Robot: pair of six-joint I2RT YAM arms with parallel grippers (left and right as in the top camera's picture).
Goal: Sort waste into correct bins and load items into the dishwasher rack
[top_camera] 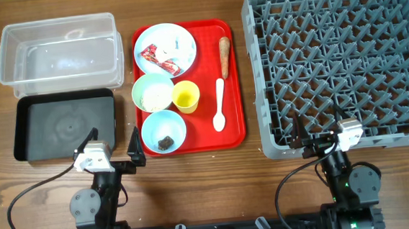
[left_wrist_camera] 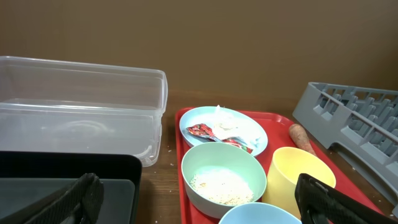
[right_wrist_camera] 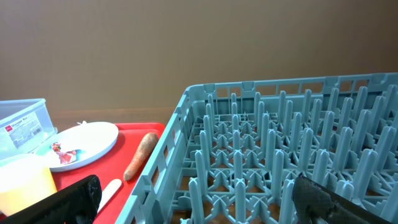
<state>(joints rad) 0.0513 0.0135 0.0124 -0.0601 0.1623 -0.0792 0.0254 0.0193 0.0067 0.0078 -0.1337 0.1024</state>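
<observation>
Red serving tray (top_camera: 203, 71) at the middle of the wooden table (top_camera: 195, 187), carrying all the loose things. On its far left corner, pale blue plate (top_camera: 179, 38) with red-and-white crumpled wrapper (top_camera: 159, 58) and white crumpled scraps (left_wrist_camera: 225, 122) lying on top. Just nearer, pale green bowl (top_camera: 139, 86) with white rice grains (top_camera: 157, 97) in the bottom, and small yellow cup (top_camera: 186, 96) upright just beside it on the right. Nearest along the left side, pale blue bowl (top_camera: 150, 127) with small dark brown lump (top_camera: 166, 142) inside. Along the right side, orange-brown stick (top_camera: 225, 57) at the far end and white plastic spoon (top_camera: 219, 105) nearer, bowl end toward the robot, not touching each other. Left of the red tray, clear plastic tub (top_camera: 60, 59) at the far side, black tray (top_camera: 64, 126) just in front of it. Right of the red tray, grey dishwasher rack (top_camera: 341, 61) with rows of upright pegs. Left gripper (top_camera: 112, 139) spread wide and grasping nothing, raised near the table's front edge, between black tray and pale blue bowl. Right gripper (top_camera: 317, 121) likewise spread and unladen, at the rack's near wall.
</observation>
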